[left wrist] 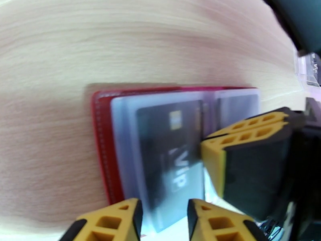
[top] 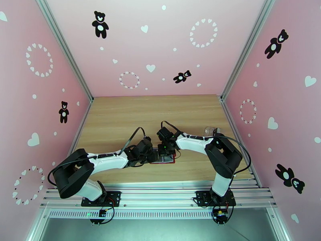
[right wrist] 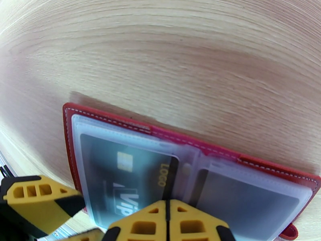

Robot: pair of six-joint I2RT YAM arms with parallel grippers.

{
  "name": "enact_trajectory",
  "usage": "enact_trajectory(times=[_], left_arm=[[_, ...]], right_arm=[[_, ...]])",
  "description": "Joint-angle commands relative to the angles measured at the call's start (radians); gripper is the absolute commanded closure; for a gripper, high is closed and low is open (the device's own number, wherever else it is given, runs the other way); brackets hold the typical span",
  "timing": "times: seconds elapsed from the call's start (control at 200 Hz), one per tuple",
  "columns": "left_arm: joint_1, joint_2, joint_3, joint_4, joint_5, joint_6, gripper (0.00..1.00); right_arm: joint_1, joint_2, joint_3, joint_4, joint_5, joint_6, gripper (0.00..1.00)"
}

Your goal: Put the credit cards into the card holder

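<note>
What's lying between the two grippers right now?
The open red wallet, with a dark VIP card in its clear pocket; the right wrist view shows it.

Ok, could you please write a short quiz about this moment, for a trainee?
1. True or false: the card holder lies closed on the table.
2. Which word is printed on the card in the clear pocket? A) VIP B) BANK C) GOLD
3. Fill in: the fingers of the right gripper are ___ (open / shut).
Key: 1 false; 2 A; 3 shut.
</note>
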Motion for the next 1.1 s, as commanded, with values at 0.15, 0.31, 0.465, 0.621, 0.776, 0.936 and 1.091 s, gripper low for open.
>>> enact_trajectory(times=[0.15, 0.31, 0.465, 0.621, 0.776, 0.936, 1.091], left_arm=[[-0.013, 0.024, 0.029, -0.022, 0.006, 0.016, 0.64], [-0.014, 0.015, 0.023, -0.023, 0.003, 0.013, 0.64], [-0.014, 0.001, 0.018, -0.044, -0.023, 0.009, 0.64], [-0.014, 0.020, 0.024, -0.056, -0.032, 0.007, 0.64], [-0.014, 0.038, 0.029, -0.044, -0.020, 0.006, 0.65], [-0.014, 0.035, 0.029, -0.031, -0.008, 0.010, 0.65], [-0.016, 0.027, 0.029, -0.012, 0.004, 0.013, 0.64]], right_arm=[[0.010, 0.035, -0.028, -0.024, 0.010, -0.009, 0.92], [0.012, 0.036, -0.027, -0.021, 0.010, -0.007, 0.92], [0.015, 0.038, -0.028, -0.021, 0.011, -0.007, 0.92], [0.015, 0.037, -0.028, -0.019, 0.013, -0.006, 0.92], [0.017, 0.037, -0.030, -0.018, 0.013, -0.006, 0.92], [0.017, 0.040, -0.031, -0.015, 0.013, -0.005, 0.92], [0.018, 0.039, -0.031, -0.012, 0.010, -0.004, 0.92]])
